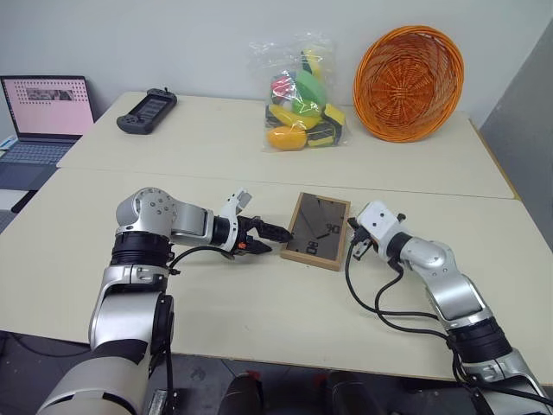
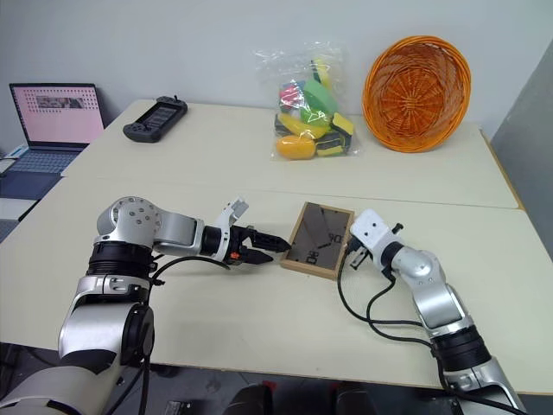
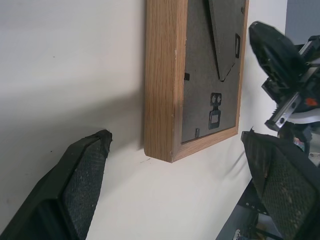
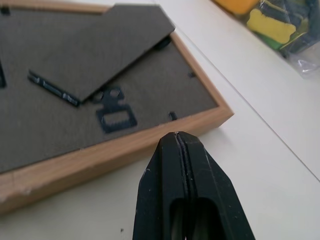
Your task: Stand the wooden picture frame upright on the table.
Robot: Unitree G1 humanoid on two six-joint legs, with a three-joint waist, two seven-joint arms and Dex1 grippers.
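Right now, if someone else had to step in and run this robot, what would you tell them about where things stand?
Left gripper: open, empty, just off the left edge of the wooden picture frame.
Right gripper: shut, empty, close by the frame's right edge, not touching it as far as I can see.
Frame: flat on the table, face down, grey back panel and fold-out stand up, between the two grippers.
Done: both grippers brought alongside the frame.
Left: grip the frame, raise it, swing out the stand if needed, and set it upright on the table.
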